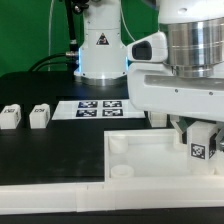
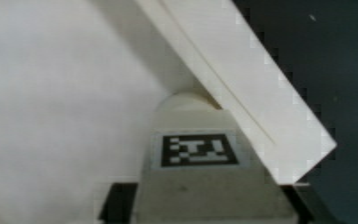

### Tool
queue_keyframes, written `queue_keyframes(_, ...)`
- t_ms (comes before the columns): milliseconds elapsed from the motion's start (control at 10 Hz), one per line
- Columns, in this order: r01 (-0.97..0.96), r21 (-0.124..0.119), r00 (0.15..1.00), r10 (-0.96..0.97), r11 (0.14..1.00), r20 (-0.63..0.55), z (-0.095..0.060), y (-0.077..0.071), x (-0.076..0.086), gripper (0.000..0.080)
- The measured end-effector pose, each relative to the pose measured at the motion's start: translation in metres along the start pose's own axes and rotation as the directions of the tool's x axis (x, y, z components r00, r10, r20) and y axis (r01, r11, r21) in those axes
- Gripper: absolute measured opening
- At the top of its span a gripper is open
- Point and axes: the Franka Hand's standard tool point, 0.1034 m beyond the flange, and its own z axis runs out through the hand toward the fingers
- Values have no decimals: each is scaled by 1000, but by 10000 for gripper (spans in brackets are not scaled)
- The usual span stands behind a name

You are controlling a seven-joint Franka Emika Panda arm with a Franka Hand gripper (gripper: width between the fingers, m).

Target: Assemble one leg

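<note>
Down at the exterior view's right, the gripper hangs low over the near right part of the large white tray-like top, its fingers closed narrowly on a leg. That leg is a small white post with a black-and-white square tag facing the camera, and it stands upright between the fingers, above the tray's floor close to the raised right rim.

From the wrist view, the same leg fills the middle, tag upward in the picture, with dark finger pads pressed against its sides. Beside it runs the tray's rim as a long white wall; the leg's rounded end lies just beside that wall, though whether it touches cannot be told.

Well apart, at the exterior view's left, two more legs lie side by side on the black table. Farther back, the marker board lies flat in front of the arm's white base.
</note>
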Motion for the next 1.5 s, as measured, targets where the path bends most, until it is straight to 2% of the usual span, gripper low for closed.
queue_keyframes(100, -193, 2, 981, 192, 981, 20, 0, 0, -1, 290)
queue_keyframes(200, -373, -1, 927, 372, 928, 49, 1, -1, 0, 290)
queue_keyframes(300, -532, -2, 844, 530, 847, 75, 1, -2, -1, 291)
queue_keyframes(500, -734, -20, 675, 733, 679, 85, 0, -3, 0, 291)
queue_keyframes(800, -876, -32, 478, 875, 481, 83, -1, -5, 1, 291)
queue_keyframes(900, -893, -29, 445, 892, 448, 77, -1, -3, 2, 291)
queue_keyframes(1100, -889, -31, 453, 889, 456, 72, 0, -2, 2, 294)
queue_keyframes(1300, -888, -32, 456, 887, 459, 72, 0, -2, 1, 582)
queue_keyframes(1400, -887, -32, 458, 886, 461, 71, 0, -2, 1, 582)
queue_keyframes(1500, -882, -31, 467, 881, 470, 72, 0, -2, 0, 635)
